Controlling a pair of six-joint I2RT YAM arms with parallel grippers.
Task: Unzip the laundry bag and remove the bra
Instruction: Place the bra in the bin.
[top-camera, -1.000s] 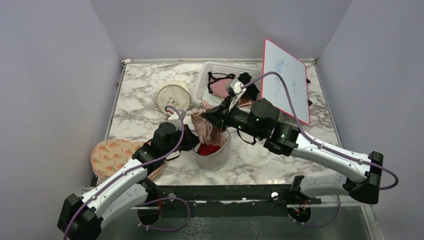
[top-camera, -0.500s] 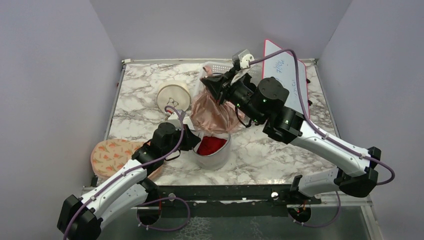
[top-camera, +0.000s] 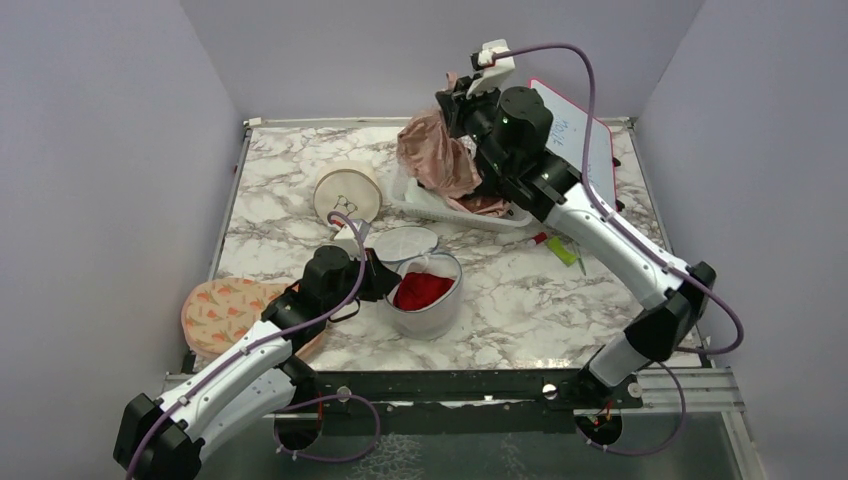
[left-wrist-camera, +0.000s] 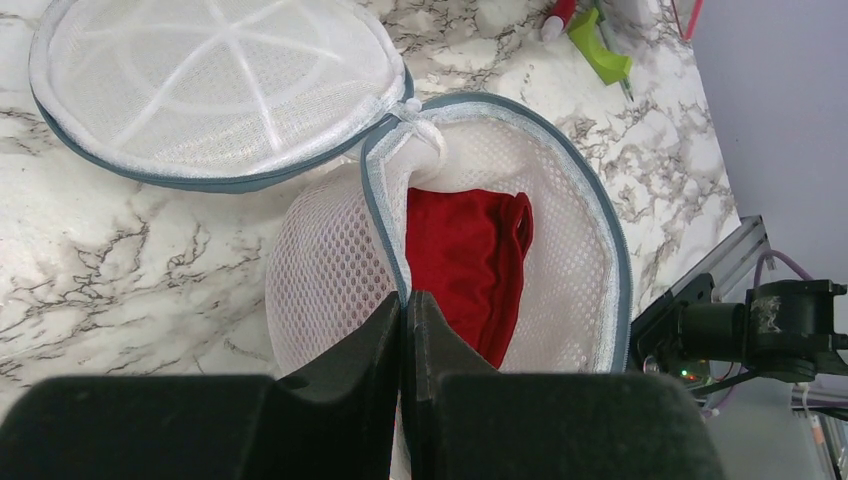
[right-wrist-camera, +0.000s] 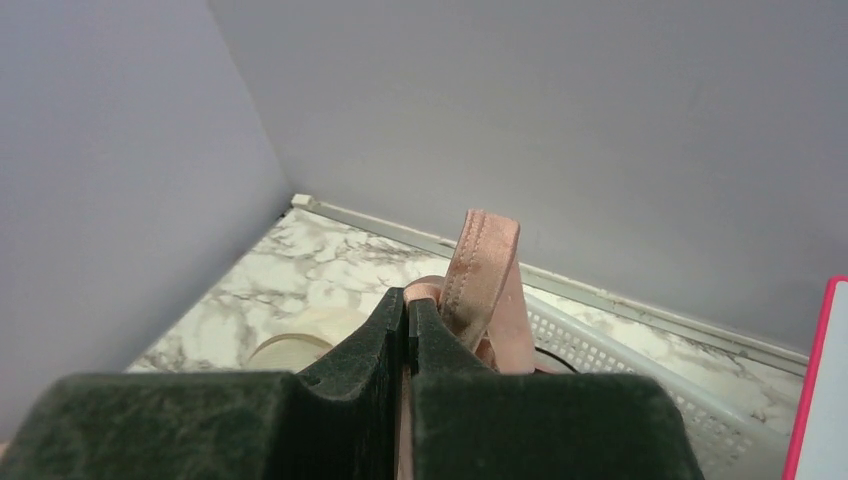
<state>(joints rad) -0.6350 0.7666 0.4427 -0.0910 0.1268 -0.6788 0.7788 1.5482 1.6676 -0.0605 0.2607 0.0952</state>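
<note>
The laundry bag (top-camera: 432, 312) stands open near the table's front, its zip lid (top-camera: 405, 243) flipped flat behind it. A red garment (top-camera: 422, 290) lies inside. My left gripper (top-camera: 384, 284) is shut on the bag's grey-blue rim; in the left wrist view its tips (left-wrist-camera: 407, 298) pinch the rim between the mesh wall (left-wrist-camera: 320, 260) and the red garment (left-wrist-camera: 465, 260). My right gripper (top-camera: 452, 98) is raised high at the back, shut on a dusty-pink bra (top-camera: 436, 152) that hangs above the white basket (top-camera: 432, 208). In the right wrist view a strap of the bra (right-wrist-camera: 485, 258) stands beside the gripper (right-wrist-camera: 408, 300).
A cream round case (top-camera: 347, 192) sits left of the basket. A flat peach patterned pouch (top-camera: 222, 310) lies at the front left. A red-framed whiteboard (top-camera: 575, 135) leans at the back right. A green and a red marker (top-camera: 560, 248) lie right of the bag.
My right gripper has lifted the pink bra out of the bag, up and back to above the basket. The bag's lid and red garment now show. The left arm has held still.
</note>
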